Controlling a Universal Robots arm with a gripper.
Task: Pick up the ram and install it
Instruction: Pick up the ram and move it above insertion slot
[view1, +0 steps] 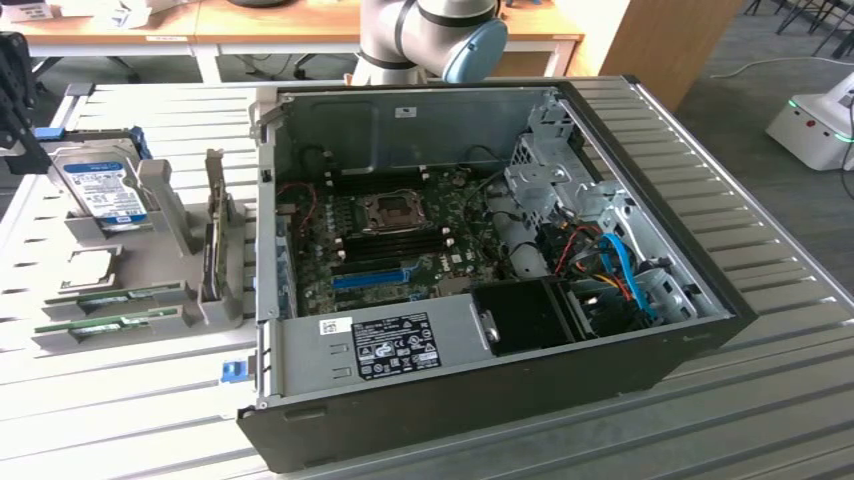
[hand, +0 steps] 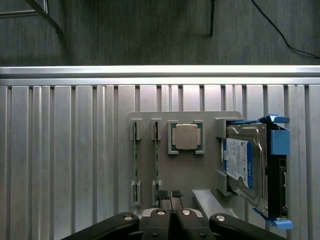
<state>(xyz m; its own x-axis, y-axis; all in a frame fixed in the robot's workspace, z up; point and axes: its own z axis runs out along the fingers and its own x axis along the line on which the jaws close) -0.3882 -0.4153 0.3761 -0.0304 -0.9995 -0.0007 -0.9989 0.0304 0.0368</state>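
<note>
- The gripper (hand: 171, 202) is seen closest to the wrist cam. Its fingers are pressed together and nothing is held btw. them.
- It hovers over the edge of the grey holder (hand: 200, 175), which is laid on the ribbed metal table (hand: 60, 165). No contact w/ any part is seen.
- Two sticks alike are stood on edge in the holder's narrow slots. The ram (hand: 156, 160) is placed just beside the CPU (hand: 186, 137), and the other ram stick (hand: 135, 160) is placed on the side away from the CPU. The first is judged the likelier target, as it is nearest to the fingertips.
- The step in hand is judged to be the approach; the pick is not yet done.
- To do it well, the fingers should be parted, lined up across the stick's flat faces at approx. mid-length, and the stick drawn straight out, so that the neighbour stick and the CPU are not knocked.
- The hard drive (hand: 245, 165) is stood beyond the CPU, well apart from the ram.
- Further off, the open PC case (view1: 467, 405) w/ the motherboard (view1: 441, 250) is set at the exterior view's right of the holder.
- The gripper's body is cut off by the picture edge.
- The ram is seen edge-on, so its chips and notch cannot be made out.
- The motherboard's memory slots and latches are too small to tell apart.
- The arm (view1: 420, 35) is cut off at the exterior view's upper edge.
</note>
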